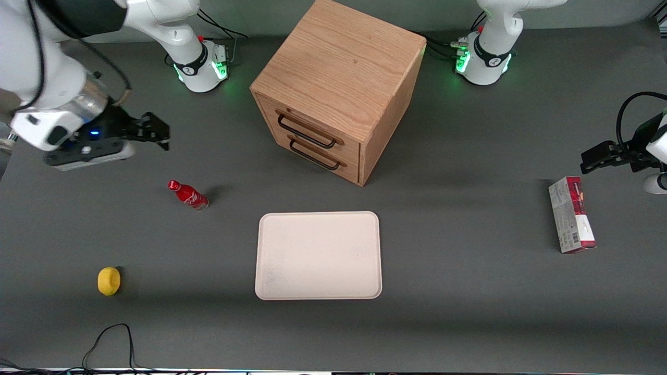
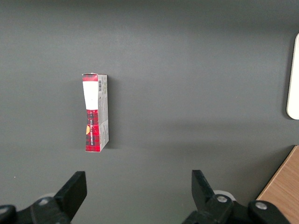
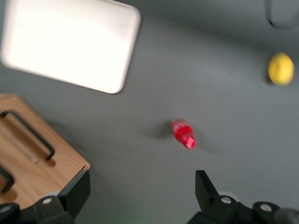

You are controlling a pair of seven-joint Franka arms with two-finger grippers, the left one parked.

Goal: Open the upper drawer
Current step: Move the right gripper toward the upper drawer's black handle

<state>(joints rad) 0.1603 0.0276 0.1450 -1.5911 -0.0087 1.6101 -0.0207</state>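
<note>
The gripper [image 1: 156, 136] hangs above the table near the working arm's end, fingers spread wide and holding nothing. The upper drawer [image 1: 312, 127] sits shut in the wooden cabinet [image 1: 338, 67] mid-table — well apart, toward the parked arm's end. Its black wire handle [image 1: 306, 133] runs long across the drawer front, so the fingers should straddle it crosswise — my guess.
</note>
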